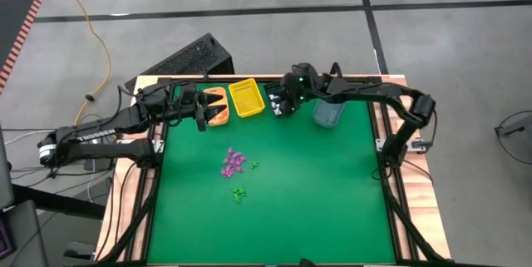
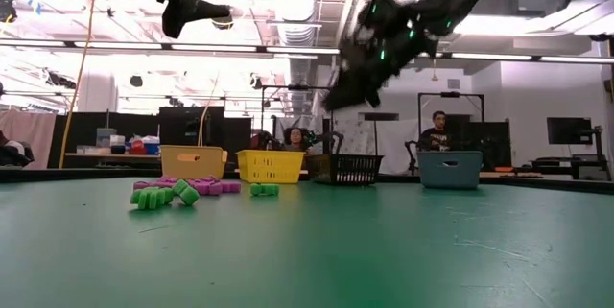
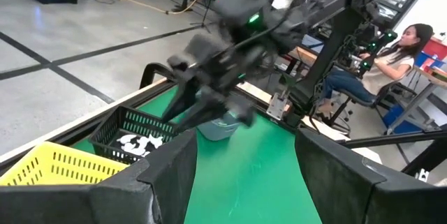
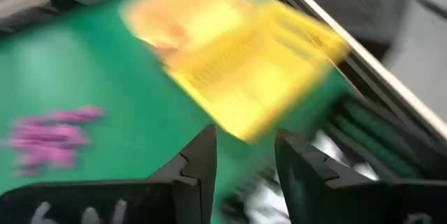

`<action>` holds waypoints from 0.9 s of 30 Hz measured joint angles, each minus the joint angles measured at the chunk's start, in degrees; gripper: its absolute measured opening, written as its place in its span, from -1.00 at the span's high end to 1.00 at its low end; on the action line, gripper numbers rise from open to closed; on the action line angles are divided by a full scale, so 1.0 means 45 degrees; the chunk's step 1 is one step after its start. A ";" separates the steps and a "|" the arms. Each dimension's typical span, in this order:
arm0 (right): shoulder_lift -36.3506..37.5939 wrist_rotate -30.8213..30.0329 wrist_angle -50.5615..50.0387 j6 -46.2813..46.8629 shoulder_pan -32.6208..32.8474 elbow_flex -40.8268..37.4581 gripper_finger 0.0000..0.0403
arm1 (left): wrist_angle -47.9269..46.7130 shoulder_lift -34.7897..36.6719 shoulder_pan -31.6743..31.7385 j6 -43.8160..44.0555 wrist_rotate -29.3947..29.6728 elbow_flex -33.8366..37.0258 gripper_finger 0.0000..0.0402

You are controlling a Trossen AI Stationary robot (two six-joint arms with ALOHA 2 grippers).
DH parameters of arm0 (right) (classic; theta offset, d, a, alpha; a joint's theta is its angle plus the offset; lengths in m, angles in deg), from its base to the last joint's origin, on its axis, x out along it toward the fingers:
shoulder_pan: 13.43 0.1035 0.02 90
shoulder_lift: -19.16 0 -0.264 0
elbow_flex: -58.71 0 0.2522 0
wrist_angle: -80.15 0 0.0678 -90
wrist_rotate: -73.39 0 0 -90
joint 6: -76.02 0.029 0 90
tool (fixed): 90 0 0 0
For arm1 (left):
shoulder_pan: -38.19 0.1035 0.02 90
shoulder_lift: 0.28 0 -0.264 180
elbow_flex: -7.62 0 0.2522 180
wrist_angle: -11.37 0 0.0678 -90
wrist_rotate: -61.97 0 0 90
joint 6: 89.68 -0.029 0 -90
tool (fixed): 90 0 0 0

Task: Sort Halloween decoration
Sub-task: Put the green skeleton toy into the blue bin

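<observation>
Sorting is sitting at a drop-off, by the look of things: the right gripper (image 1: 285,105) is hanging over the black mesh bin (image 1: 277,101) at the far edge of the table, its fingers standing apart with nothing visible between them. White trinkets (image 3: 143,144) are lying inside that bin, directly under the pincer. The yellow bin (image 1: 247,98) is sitting just beside the pincer, the orange bin (image 1: 218,107) past that, and the grey-blue bin (image 1: 328,113) on its other side. The left gripper (image 1: 202,117) is waiting over the orange bin, fingers spread and empty.

Purple trinkets (image 1: 233,162) and green trinkets (image 1: 238,193) are lying loose, well apart from the right pincer, toward the table's middle. Judging by that, the next move calls for swinging back to this pile and pinching one tiny piece cleanly.

Green matting (image 1: 316,200) is covering the table. Beyond it, people are sitting at desks in a workshop under ceiling lights.
</observation>
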 joint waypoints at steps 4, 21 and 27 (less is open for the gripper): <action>0.1270 0.1126 0.0372 -0.0395 0.0612 0.0000 0.32 | 0.0002 0.0000 0.0000 0.0000 0.0011 0.0000 -0.15; 0.1461 0.2868 0.1735 -0.1847 0.4231 -0.0074 0.32 | 0.0588 -0.0005 -0.0005 0.0878 0.0304 -0.0010 -0.15; 0.0072 0.4169 0.6171 -0.0057 0.4529 -0.1195 0.32 | 0.0832 -0.0005 -0.0044 0.1119 0.0305 -0.0010 -0.15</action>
